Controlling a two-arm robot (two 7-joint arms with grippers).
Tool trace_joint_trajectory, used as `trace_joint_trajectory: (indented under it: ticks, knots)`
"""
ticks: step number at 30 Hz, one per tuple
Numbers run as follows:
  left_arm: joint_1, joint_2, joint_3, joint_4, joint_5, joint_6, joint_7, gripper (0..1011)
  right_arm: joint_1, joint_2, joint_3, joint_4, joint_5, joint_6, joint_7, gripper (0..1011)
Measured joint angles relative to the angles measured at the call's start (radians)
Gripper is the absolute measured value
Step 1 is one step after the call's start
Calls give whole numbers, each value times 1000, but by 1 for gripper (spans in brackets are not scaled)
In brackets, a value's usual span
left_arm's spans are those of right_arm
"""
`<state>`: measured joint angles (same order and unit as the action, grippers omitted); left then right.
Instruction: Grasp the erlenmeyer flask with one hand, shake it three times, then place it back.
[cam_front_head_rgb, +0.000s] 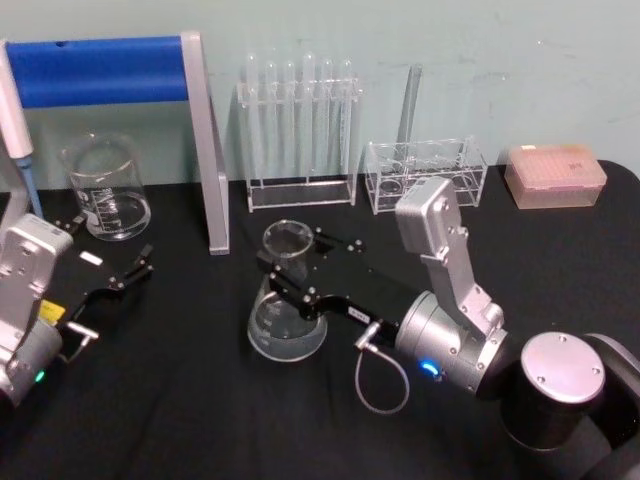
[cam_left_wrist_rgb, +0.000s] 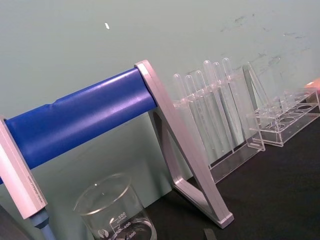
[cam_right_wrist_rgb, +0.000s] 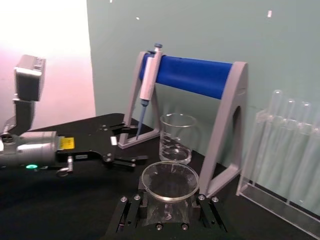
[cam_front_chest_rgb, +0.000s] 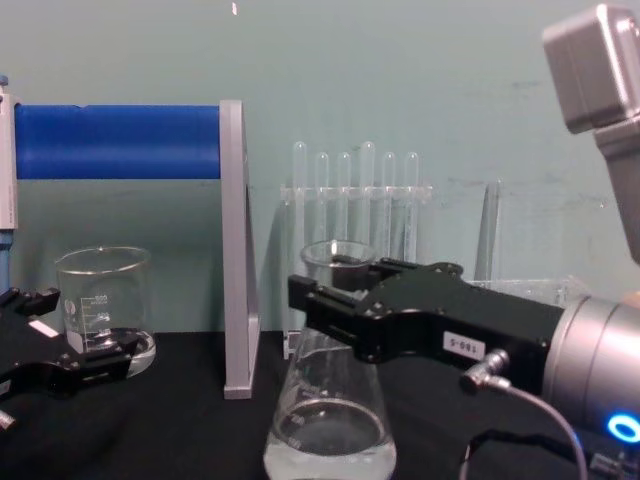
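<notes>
A: Okay, right end effector (cam_front_head_rgb: 290, 256) first. State?

B: Closed on the erlenmeyer flask (cam_front_head_rgb: 287, 325). Two black fingers (cam_right_wrist_rgb: 131, 212) clamp the neck just under the flared rim, one on each side. The arm reaches in from the right, lying low across the table (cam_front_head_rgb: 200, 410).

A: Flask position?

B: Centre of the table, upright, a little clear liquid pooled in the wide base. Cannot tell whether the base touches the black surface.

A: Around it?

B: On the far side, a test tube rack (cam_front_head_rgb: 300, 130) with its tubes standing upright. Right of that is a lower clear rack (cam_front_head_rgb: 425, 178), then a pink tip box (cam_front_head_rgb: 555, 177) at the far right. Left of the flask is the grey leg of the pipette stand (cam_front_head_rgb: 100, 70) with its blue crossbar. A pipette (cam_right_wrist_rgb: 149, 80) hangs at the bar's left end.

A: Left end effector (cam_front_head_rgb: 105, 250)?

B: Low over the left of the table, fingers spread, holding nothing. Well apart from the flask. The beaker (cam_front_head_rgb: 105, 190) stands just beyond it, under the blue bar, a little liquid in the bottom.
</notes>
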<state>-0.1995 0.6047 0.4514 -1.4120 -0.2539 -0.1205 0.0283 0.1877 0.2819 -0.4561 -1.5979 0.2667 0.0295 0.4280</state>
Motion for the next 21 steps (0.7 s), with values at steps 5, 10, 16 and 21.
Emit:
trace_joint_trajectory:
  ticks: [5, 10, 16, 21]
  knots:
    - [0, 0, 0, 0, 0, 0, 0, 1001, 4, 8, -17, -3, 6, -1, 6, 449]
    - [0, 0, 0, 0, 0, 0, 0, 1001, 8, 10, -17, -1, 10, -3, -2, 449]
    - [0, 0, 0, 0, 0, 0, 0, 1001, 14, 11, 17, 15, 15, -5, -46, 450]
    - [0, 0, 0, 0, 0, 0, 0, 1001, 19, 9, 55, 29, 19, -7, -82, 450]
